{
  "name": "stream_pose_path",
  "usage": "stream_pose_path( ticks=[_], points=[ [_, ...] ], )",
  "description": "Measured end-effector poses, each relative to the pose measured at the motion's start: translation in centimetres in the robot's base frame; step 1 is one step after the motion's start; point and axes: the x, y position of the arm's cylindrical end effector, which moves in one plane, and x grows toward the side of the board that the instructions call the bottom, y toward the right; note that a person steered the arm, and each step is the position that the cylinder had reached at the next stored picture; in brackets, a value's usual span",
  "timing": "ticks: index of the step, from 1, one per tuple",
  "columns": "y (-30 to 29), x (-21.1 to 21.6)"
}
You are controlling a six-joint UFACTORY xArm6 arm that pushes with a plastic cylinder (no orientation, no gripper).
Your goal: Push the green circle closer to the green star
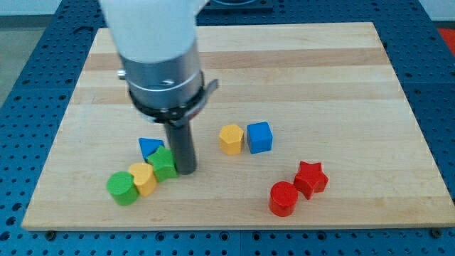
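Wooden board (234, 57) on a blue perforated bench (21, 107), one camera view, read from the view's left to its right. Green circle (121, 187): a short cylinder near the board's lower-left part, touching the yellow block (144, 178), heart-like in outline, just to its right. Green star (164, 163): next along the same diagonal row, touching the yellow block's upper right side; green circle and green star are thus close but apart, with the yellow block between them. Blue triangle (149, 147): just above the green star, partly behind it. My tip (186, 171): the lower end of the dark rod, resting on the board just beside the green star's right side; whether it touches cannot be told. There are no jaws to report, since the arm ends in a plain rod. Yellow hexagon (231, 139) and blue cube (259, 136): side by side right of centre. Red circle (284, 198) and red star (311, 178): touching, towards the lower right
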Motion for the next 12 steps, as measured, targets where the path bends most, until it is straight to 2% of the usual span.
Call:
stream_pose_path(
  ticks=[2, 3, 4, 6, 8, 11, 12],
  points=[
    [-6.2, -0.8],
    [-5.3, -0.4],
    [-4.4, 2.4],
    [-10.9, 7.6],
    [-13.5, 8.2],
    [-20.8, 8.1],
    [-19.6, 8.1]
  ],
)
